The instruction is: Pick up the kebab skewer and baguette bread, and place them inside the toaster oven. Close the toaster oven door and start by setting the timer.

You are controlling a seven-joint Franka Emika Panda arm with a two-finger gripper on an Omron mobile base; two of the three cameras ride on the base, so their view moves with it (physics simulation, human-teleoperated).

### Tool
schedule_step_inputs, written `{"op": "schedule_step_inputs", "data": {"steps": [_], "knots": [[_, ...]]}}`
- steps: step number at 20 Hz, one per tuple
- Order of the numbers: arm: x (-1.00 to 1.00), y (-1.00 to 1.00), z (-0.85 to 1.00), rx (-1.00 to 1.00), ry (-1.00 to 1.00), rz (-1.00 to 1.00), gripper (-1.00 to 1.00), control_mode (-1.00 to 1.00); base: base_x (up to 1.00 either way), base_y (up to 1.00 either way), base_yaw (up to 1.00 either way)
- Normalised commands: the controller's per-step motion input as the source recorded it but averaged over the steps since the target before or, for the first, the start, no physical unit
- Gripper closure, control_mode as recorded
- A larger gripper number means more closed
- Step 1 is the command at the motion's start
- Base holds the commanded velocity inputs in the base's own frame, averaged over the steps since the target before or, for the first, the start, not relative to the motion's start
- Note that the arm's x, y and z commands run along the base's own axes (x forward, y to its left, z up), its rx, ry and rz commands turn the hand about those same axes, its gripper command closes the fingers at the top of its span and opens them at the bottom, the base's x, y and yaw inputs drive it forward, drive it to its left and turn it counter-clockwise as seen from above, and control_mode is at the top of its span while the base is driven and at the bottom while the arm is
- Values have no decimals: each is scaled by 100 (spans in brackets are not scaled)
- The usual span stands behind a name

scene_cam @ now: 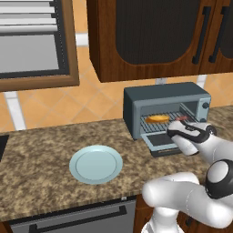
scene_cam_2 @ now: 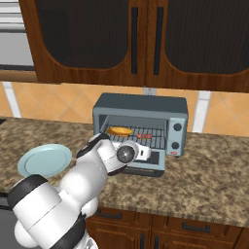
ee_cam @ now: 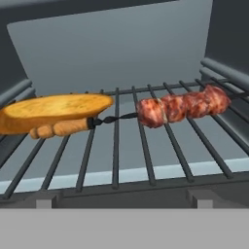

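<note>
The toaster oven (scene_cam: pixel 164 93) (scene_cam_2: pixel 141 104) stands on the counter with its door (scene_cam: pixel 159 142) (scene_cam_2: pixel 151 168) dropped flat. On its wire rack (ee_cam: pixel 116 155) the golden baguette bread (ee_cam: pixel 56 109) (scene_cam: pixel 157 119) (scene_cam_2: pixel 119 131) lies at the left. The kebab skewer (ee_cam: pixel 182 107) (scene_cam: pixel 179 118) (scene_cam_2: pixel 145 135) lies to its right, its handle end tucked against the loaf. My gripper (scene_cam: pixel 175 129) (scene_cam_2: pixel 142 152) hovers over the lowered door just outside the oven mouth, open and holding nothing. Its fingertips are hidden.
Black knobs (scene_cam: pixel 205 105) (scene_cam_2: pixel 177 127) run down the oven's right side. A pale blue plate (scene_cam: pixel 96 164) (scene_cam_2: pixel 44 160) sits on the granite counter to the left. Dark wood cabinets (scene_cam_2: pixel 131 39) hang overhead.
</note>
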Motion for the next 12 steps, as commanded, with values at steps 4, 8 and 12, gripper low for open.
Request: {"op": "schedule_step_inputs", "data": {"steps": [4,8,12], "knots": [[18,0,5,0,0,0,-100,-100,0,0,0],[18,0,0,0,0,0,-100,-100,0,0,0],[25,0,0,0,-1,0,-100,-100,0,0,0]]}}
